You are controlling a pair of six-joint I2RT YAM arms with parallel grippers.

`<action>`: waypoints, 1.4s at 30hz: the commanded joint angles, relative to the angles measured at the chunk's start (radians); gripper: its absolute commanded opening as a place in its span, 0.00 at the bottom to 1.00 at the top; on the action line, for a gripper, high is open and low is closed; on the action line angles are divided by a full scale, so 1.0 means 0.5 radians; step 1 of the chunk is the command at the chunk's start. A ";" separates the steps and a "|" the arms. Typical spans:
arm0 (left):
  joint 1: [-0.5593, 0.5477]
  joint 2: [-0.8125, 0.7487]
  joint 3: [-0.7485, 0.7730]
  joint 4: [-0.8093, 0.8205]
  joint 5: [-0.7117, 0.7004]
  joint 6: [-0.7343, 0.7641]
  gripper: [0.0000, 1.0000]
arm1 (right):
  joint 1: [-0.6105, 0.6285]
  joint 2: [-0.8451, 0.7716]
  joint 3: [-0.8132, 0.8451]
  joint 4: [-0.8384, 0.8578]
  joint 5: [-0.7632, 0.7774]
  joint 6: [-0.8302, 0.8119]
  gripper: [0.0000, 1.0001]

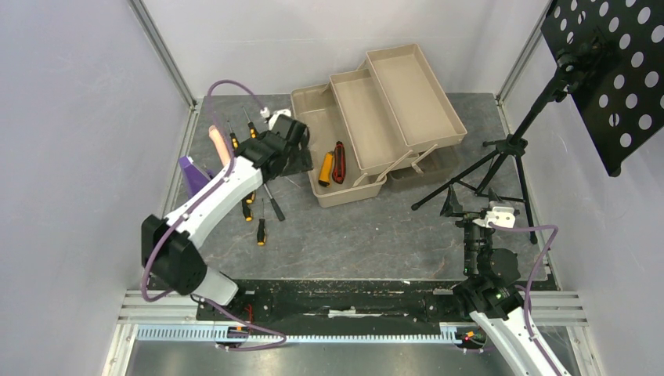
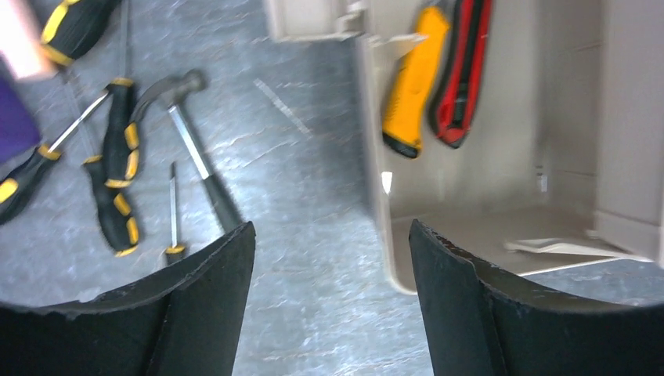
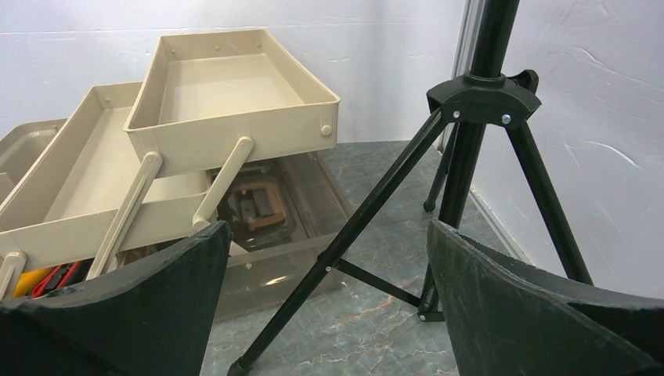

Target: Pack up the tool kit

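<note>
Tan plastic toolbox (image 1: 356,110), stepped rectangular trays (image 1: 411,82) fanned out, left hand (image 2: 333,235) spread, empty, right hand (image 3: 329,235) spread wide, empty

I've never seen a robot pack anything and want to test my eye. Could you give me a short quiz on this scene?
1. True or false: the hammer lies on the table, outside the toolbox.
2. What lies beside the red-black utility knife in the toolbox? A) a wrench B) a yellow-handled item C) a tape roll
3. What is the left tool holding?
Key: 1 true. 2 B. 3 nothing; its fingers stand open and empty.
</note>
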 commanded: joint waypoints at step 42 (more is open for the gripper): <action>0.682 0.579 -0.679 0.791 0.230 -0.380 0.08 | 0.015 -0.248 -0.016 0.052 0.039 -0.023 0.98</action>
